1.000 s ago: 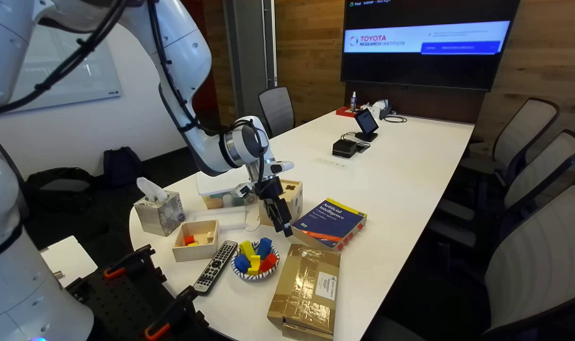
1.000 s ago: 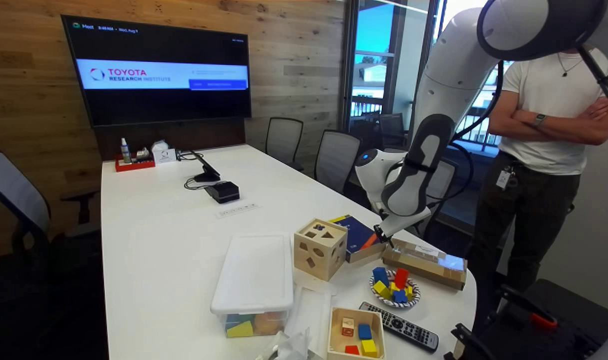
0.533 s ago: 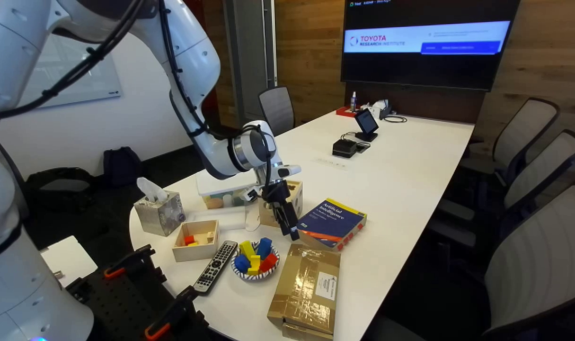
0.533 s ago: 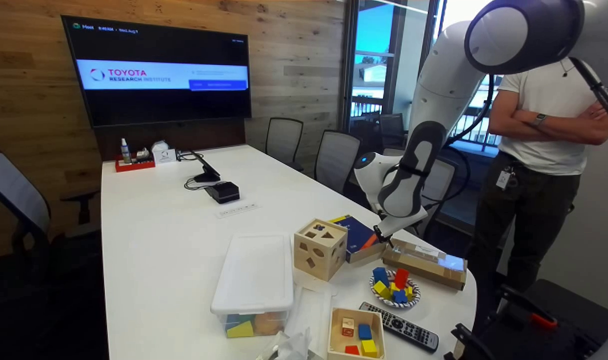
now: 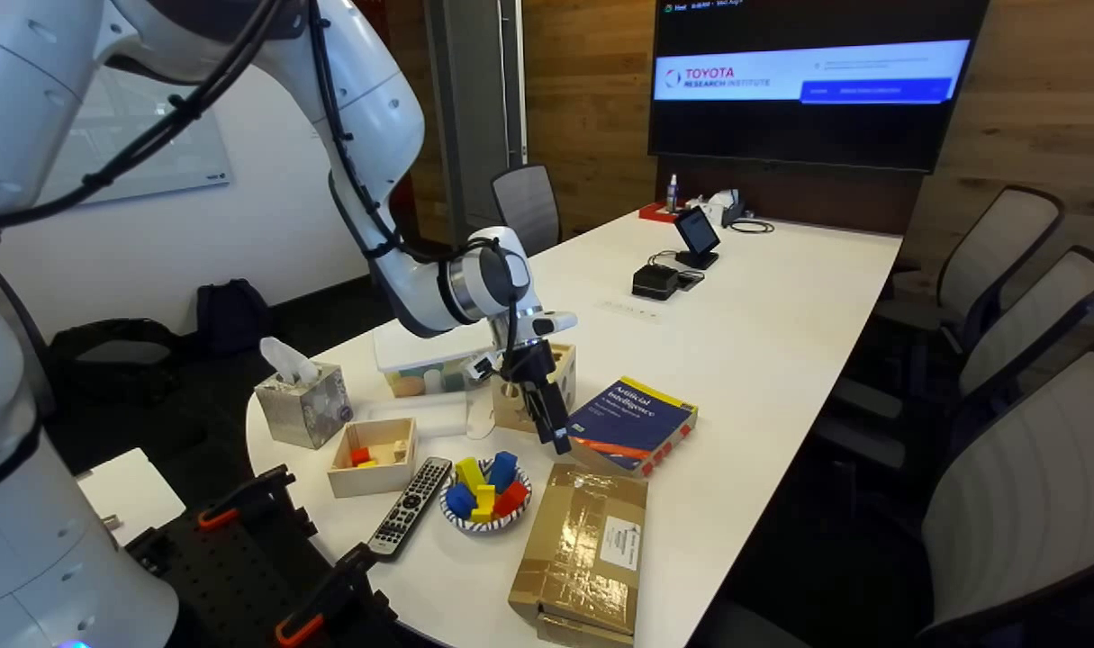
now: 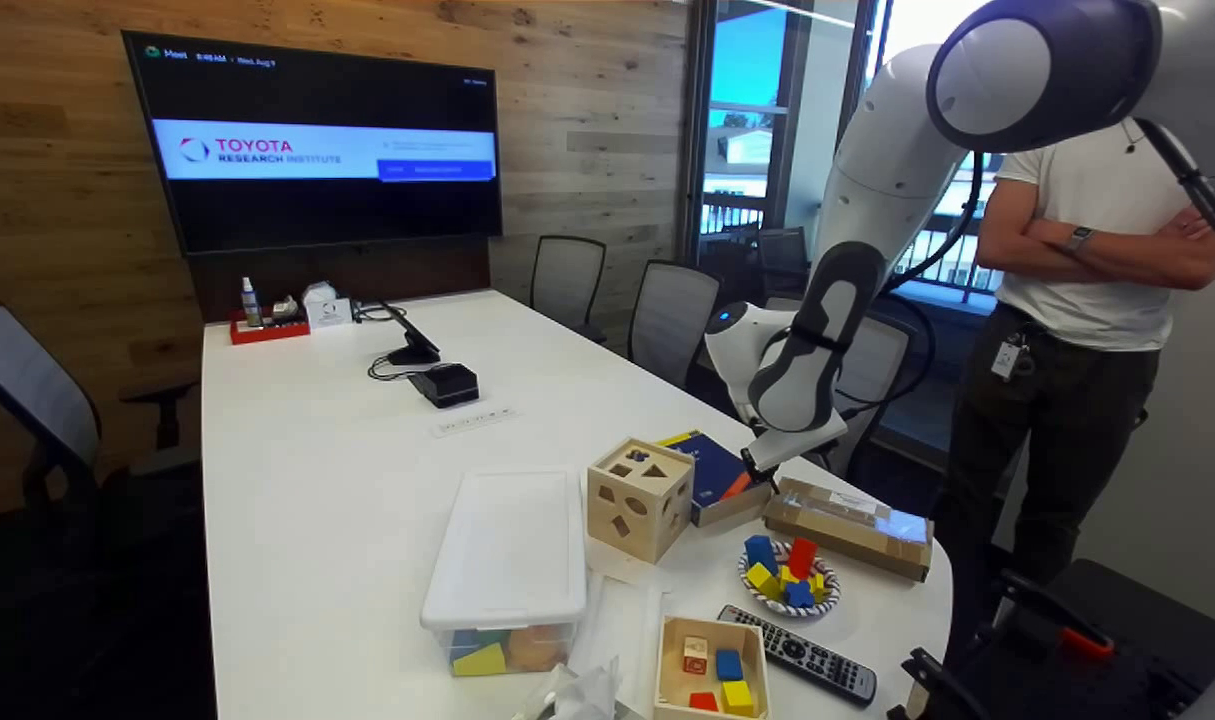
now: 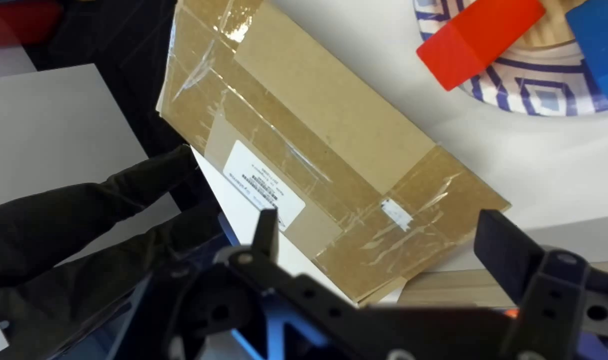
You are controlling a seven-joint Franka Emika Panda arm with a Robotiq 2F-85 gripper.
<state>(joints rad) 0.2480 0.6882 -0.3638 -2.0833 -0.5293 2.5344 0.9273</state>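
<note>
Find the flat, tape-sealed brown cardboard box [image 7: 324, 135] near the rounded end of the white table [image 6: 347, 520], laid broad side down with its white label [image 7: 263, 185] upward, probably for steadiness. Near the gap between that box and the thick dark-blue book [image 5: 632, 418], note the black two-fingered tool [image 7: 381, 230], spread wide, gripping nothing, slanted downward, with no clear contact. Beside the box, spot the blue-and-white patterned bowl [image 7: 549, 100] with red, blue and yellow blocks [image 5: 484, 499] heaped inside, likely gathered there to prevent scattering. Farther out, see the silver-and-black remote control [image 5: 410, 507], then the pale wooden tray [image 5: 374, 481], apparently keeping more coloured blocks [image 6: 729, 664] together, and near the book, the pale wooden cube with cut-out holes [image 6: 639, 500], resting squarely on one face.
</note>
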